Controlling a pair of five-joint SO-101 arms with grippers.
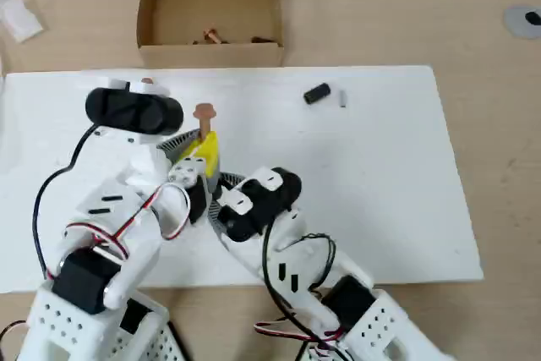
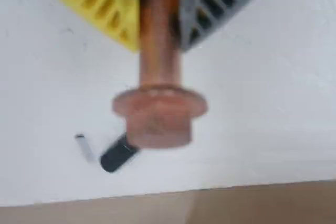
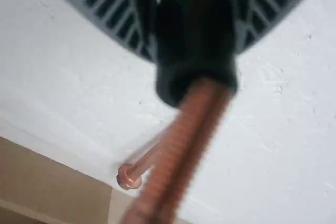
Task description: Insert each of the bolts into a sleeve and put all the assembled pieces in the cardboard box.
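My left gripper (image 2: 157,19), with one yellow and one grey finger, is shut on the shaft of a copper bolt (image 2: 159,111), whose flanged head points away from the wrist. From above, that bolt (image 1: 204,114) sticks out past the left gripper (image 1: 203,145) toward the cardboard box (image 1: 152,23). My right gripper (image 3: 194,30) is shut on a black sleeve (image 3: 194,61), and a copper threaded shaft (image 3: 181,150) sticks out of the sleeve's end. The right gripper (image 1: 218,194) sits just to the right of the left one, near the middle of the white sheet (image 1: 380,192).
The box holds several copper and dark pieces (image 1: 211,37) along its near wall. A loose black sleeve (image 1: 316,94) and a small silver piece (image 1: 342,97) lie on the sheet's far right part. Another bolt (image 3: 128,176) lies near the sheet's edge.
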